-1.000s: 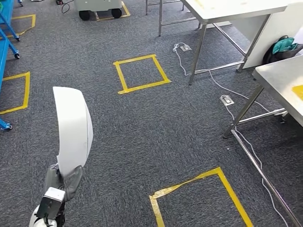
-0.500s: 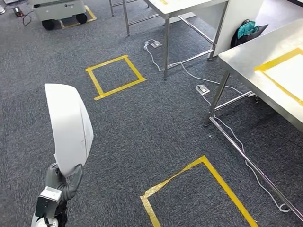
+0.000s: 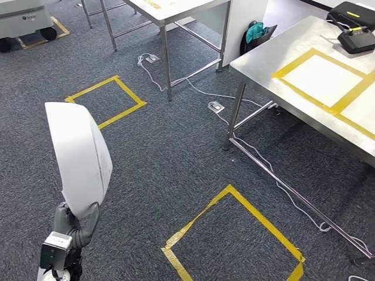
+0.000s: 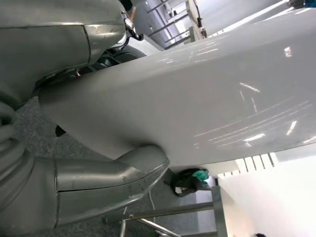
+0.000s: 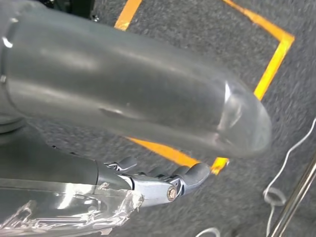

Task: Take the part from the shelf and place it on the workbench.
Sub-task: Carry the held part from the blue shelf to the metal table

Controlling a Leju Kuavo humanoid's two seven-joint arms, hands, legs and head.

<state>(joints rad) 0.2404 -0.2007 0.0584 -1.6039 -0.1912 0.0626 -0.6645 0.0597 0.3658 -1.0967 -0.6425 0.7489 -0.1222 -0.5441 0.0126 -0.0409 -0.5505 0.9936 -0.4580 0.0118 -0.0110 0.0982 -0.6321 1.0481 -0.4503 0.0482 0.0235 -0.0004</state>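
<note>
Pickup done: left hand grips the white curved part by its lower end, part standing up above it, workbench well off fwd-right so carry + set-down remain; right hand holds nothing, fingers loosely out.

Open grey carpet fills the near and middle ground, marked with flat yellow tape squares. To the right stands the steel workbench; its top is bare inside the taped rectangle, while a black device occupies the far right corner. Below it, legs, a low rail and white cables clutter the floor. What looks like a second table blocks the far side.
</note>
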